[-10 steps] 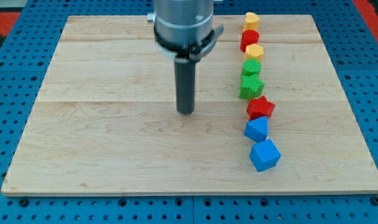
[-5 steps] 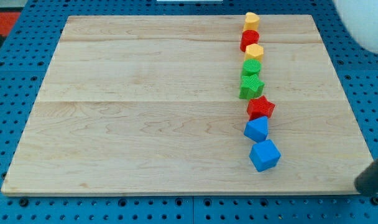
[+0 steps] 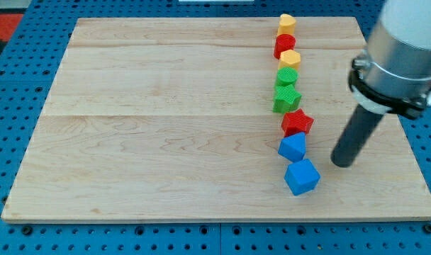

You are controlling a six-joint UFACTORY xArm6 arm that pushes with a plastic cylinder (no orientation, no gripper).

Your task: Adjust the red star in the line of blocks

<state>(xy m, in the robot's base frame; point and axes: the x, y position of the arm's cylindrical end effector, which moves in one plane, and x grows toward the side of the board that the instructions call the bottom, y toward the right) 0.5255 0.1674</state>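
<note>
The red star [image 3: 297,122] lies on the wooden board [image 3: 166,127] in a line of blocks that runs from the view's top to its bottom at the right. It sits slightly right of the line. Above it are a green star [image 3: 286,98], a green block [image 3: 286,76], a yellow block [image 3: 290,59], a red block [image 3: 284,44] and a yellow block [image 3: 286,23]. Below it are a blue block [image 3: 293,147] and a blue cube [image 3: 301,177]. My tip [image 3: 342,163] stands to the right of the blue blocks, apart from them, below and right of the red star.
The board lies on a blue pegboard table [image 3: 428,142]. The arm's grey body [image 3: 400,49] hangs over the board's right edge.
My tip went from the board's middle, off past the bottom right edge, and now stands on the board right of the blue blocks. No block has moved.
</note>
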